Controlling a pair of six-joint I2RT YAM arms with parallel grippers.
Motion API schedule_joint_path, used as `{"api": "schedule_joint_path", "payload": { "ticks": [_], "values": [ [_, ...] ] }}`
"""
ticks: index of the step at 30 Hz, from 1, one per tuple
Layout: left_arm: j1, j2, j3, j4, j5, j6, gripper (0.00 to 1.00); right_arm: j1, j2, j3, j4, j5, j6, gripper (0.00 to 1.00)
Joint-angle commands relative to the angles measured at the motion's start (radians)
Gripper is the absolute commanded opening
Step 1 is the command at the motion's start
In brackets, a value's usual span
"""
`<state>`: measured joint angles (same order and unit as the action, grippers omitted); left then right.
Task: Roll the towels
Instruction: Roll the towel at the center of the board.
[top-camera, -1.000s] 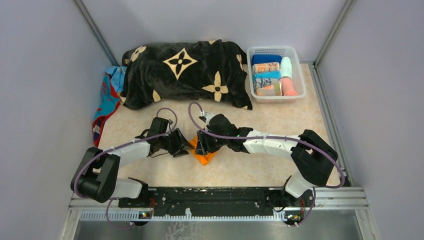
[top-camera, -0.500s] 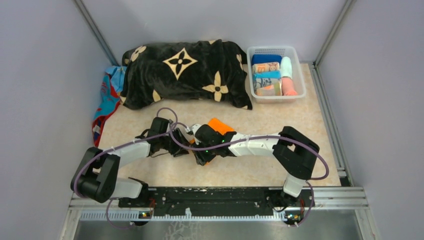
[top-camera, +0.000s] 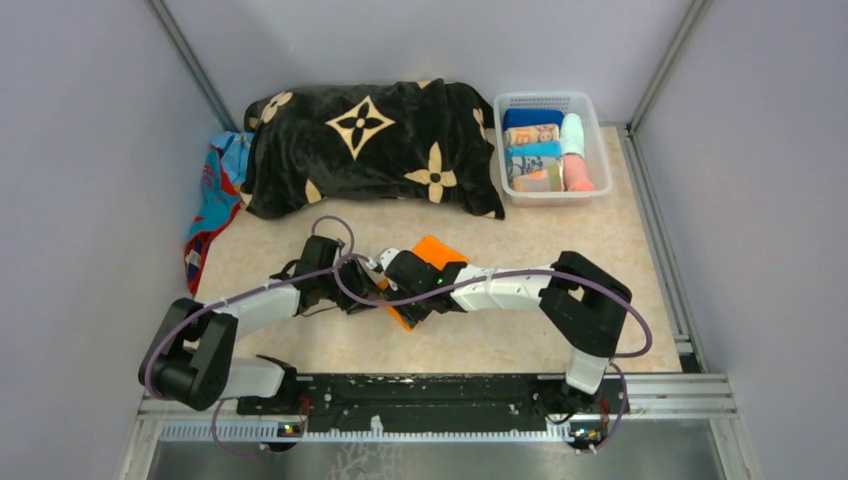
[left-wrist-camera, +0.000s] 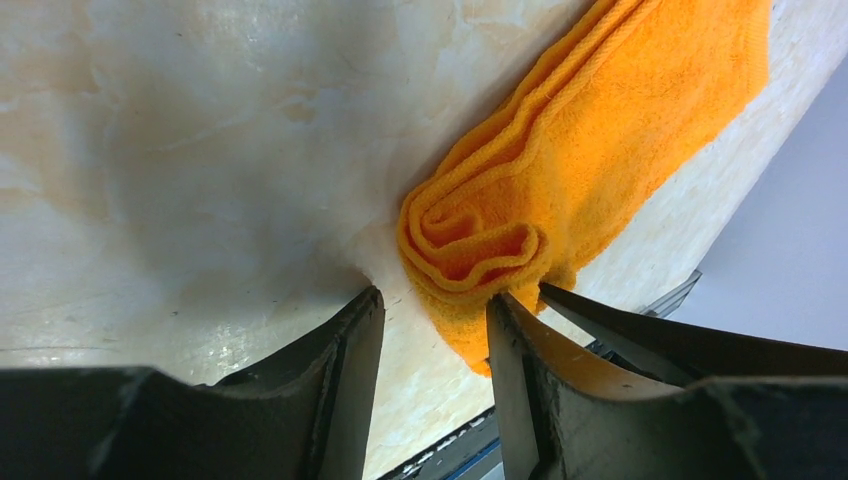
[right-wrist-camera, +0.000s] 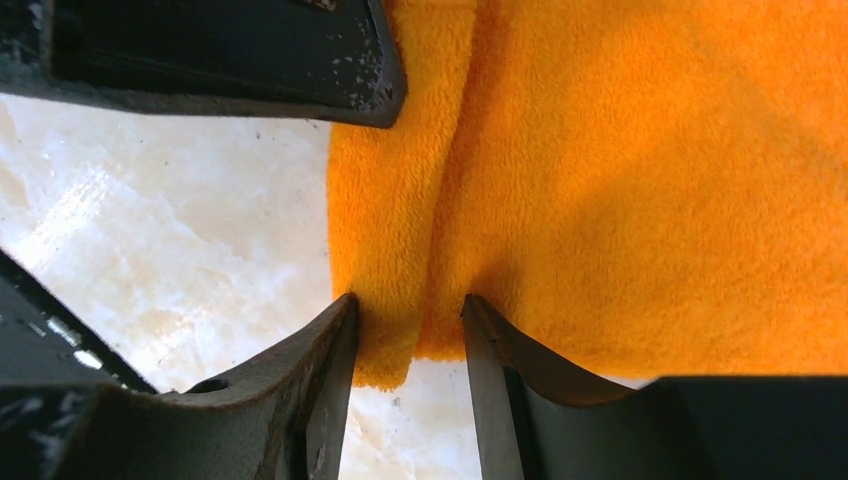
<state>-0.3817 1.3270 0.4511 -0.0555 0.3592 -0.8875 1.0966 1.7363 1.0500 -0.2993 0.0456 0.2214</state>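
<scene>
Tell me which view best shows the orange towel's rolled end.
Left wrist: the orange towel shows its spiral end-on. Right wrist shows only flat pile and a crease; the top view leaves it mostly hidden.

Right gripper (right-wrist-camera: 407, 312) straddles a fold at orange towel (right-wrist-camera: 650, 180) near edge; pale marbled table (right-wrist-camera: 170, 220) left; black part (right-wrist-camera: 230, 60) far-left, overlapping towel.

I can read no words, numbers, brands or labels anywhere here. The rolled patterned towel (top-camera: 531, 135) in the basket (top-camera: 548, 97) carries printed marks, but they are too small for me to make out.
</scene>
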Motion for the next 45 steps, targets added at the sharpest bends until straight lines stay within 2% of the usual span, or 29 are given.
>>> {"api": "schedule_joint_path", "payload": {
  "ticks": [1, 9, 14, 21, 33, 45],
  "values": [
    [0.001, 0.041, -0.044, -0.109, -0.125, 0.033, 0.50, 0.032, 0.041, 0.053, 0.001, 0.059, -0.053, 0.43],
    [0.001, 0.020, -0.068, -0.124, -0.149, 0.016, 0.45, 0.040, -0.026, 0.069, -0.037, 0.085, -0.062, 0.43],
    [0.001, 0.008, -0.078, -0.123, -0.161, -0.002, 0.45, 0.088, -0.074, 0.094, -0.029, 0.089, -0.088, 0.44],
    [0.000, 0.015, -0.070, -0.122, -0.154, 0.000, 0.45, 0.148, 0.007, 0.129, 0.008, 0.134, -0.102, 0.44],
    [0.000, 0.014, -0.066, -0.121, -0.153, 0.000, 0.45, 0.156, 0.072, 0.114, -0.017, 0.286, -0.117, 0.44],
    [0.001, 0.023, -0.052, -0.127, -0.152, 0.007, 0.45, 0.155, 0.108, 0.084, -0.027, 0.273, -0.113, 0.44]
  ]
}}
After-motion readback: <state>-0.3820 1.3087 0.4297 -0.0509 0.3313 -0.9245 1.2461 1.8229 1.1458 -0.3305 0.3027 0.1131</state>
